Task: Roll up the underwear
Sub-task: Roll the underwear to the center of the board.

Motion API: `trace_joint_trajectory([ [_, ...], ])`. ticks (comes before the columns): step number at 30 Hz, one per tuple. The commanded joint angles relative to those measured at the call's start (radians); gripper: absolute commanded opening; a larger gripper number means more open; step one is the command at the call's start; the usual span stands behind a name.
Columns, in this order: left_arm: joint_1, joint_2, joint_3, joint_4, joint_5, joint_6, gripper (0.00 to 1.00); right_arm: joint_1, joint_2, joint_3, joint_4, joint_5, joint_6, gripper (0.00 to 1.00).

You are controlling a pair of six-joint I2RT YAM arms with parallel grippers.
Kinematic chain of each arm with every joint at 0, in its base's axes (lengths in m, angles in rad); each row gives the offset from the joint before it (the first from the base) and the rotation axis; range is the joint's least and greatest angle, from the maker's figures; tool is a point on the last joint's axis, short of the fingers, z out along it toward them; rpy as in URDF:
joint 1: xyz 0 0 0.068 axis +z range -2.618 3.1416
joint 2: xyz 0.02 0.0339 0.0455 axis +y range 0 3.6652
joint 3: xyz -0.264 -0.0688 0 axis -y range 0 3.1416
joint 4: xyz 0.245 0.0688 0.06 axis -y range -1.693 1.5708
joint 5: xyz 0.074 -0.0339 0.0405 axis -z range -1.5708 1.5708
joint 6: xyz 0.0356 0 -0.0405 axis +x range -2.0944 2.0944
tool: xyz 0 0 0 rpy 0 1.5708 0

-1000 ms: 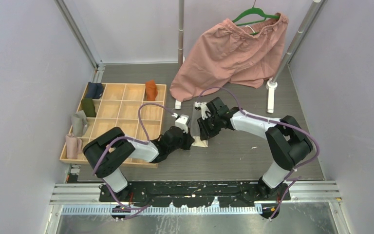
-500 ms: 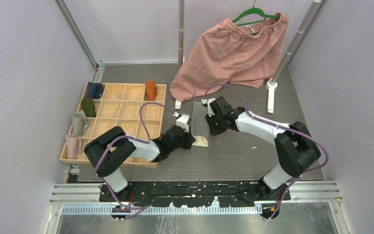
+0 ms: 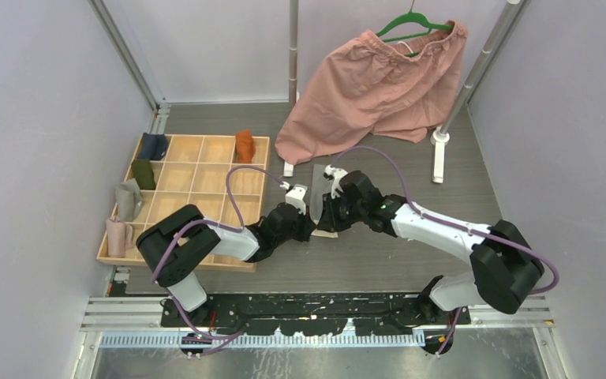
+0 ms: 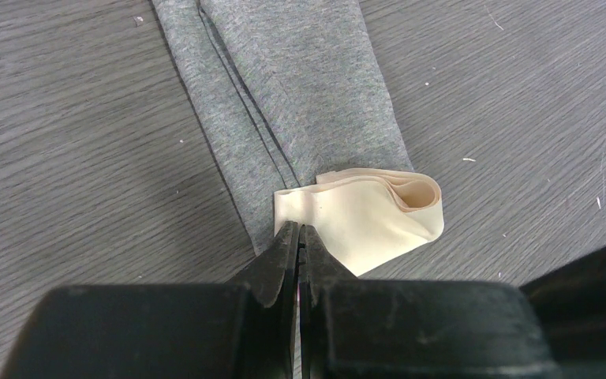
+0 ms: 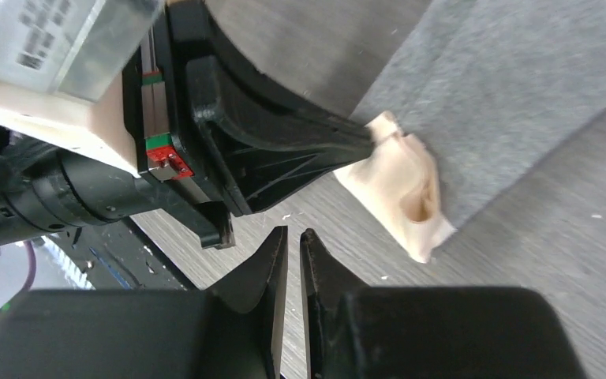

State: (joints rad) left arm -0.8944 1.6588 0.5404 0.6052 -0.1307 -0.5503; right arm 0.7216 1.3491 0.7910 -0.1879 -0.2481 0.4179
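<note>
At the left of the top view, a wooden tray (image 3: 205, 136) holds the rust-orange underwear (image 3: 244, 145) in its upper right compartment. At centre the left tool (image 4: 298, 230) is pressed together, pinching the near corner of the cream trim (image 4: 371, 217) of the grey underwear (image 4: 300, 87), a folded strip lying flat on the tabletop (image 4: 71, 158). Just right, the right tool (image 5: 293, 233) hangs beside the trim with only a thin gap between its jaws, gripping nothing.
</note>
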Motion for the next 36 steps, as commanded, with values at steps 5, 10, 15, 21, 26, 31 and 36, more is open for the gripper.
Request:
trace_joint_trajectory([
  [5,0.003,0.015,0.018,-0.036,0.003,0.001,0.01,0.052,0.115,0.010,0.047,0.137,0.064,0.17],
  [10,0.003,0.016,0.018,-0.036,0.004,0.004,0.01,0.052,0.158,0.023,0.012,0.227,0.063,0.17],
  [15,0.003,0.013,0.018,-0.040,0.004,0.008,0.01,0.052,0.177,0.045,-0.067,0.319,0.062,0.17],
  [21,0.003,0.012,0.018,-0.041,0.004,0.008,0.01,0.052,0.158,0.068,-0.167,0.387,0.068,0.17],
  [26,0.003,0.008,0.017,-0.043,0.005,0.013,0.01,0.052,0.167,0.085,-0.240,0.502,0.058,0.18],
  [31,0.003,0.007,0.014,-0.042,0.006,0.013,0.01,0.051,0.157,0.087,-0.254,0.533,0.040,0.20],
  [36,0.003,0.004,0.015,-0.044,0.011,0.011,0.01,0.050,0.035,0.068,-0.193,0.566,-0.068,0.30],
])
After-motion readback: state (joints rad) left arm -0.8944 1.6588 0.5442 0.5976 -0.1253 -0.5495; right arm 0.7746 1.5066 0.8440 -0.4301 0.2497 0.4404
